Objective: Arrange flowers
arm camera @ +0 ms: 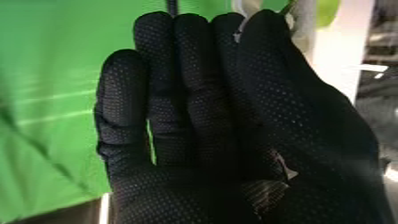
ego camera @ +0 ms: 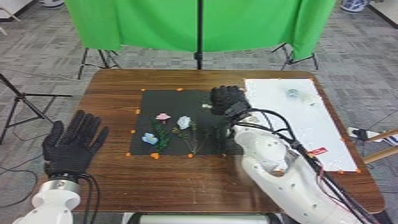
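Note:
In the head view, the right hand (ego camera: pixel 228 99) is over the black mat's upper right part, beside a small pale flower (ego camera: pixel 207 106). The right wrist view has the right hand (arm camera: pixel 200 115) with its thumb against the fingers, and a bit of the pale flower (arm camera: pixel 247 7) at their tips. A pink flower (ego camera: pixel 163 116), a white flower (ego camera: pixel 184 122) and a blue flower (ego camera: pixel 149 138) lie with green stems on the mat. The left hand (ego camera: pixel 71 145) is held above the table's left side, fingers straight. A clear glass-like object (ego camera: pixel 293 93) is on the white board.
The black mat (ego camera: pixel 167 102) has orange marks around it on the wooden table (ego camera: pixel 160 185). The white board (ego camera: pixel 311 132) lies along the right side, with a red label (ego camera: pixel 318 151) near its lower part. Behind the table hangs a green cloth (ego camera: pixel 151 30).

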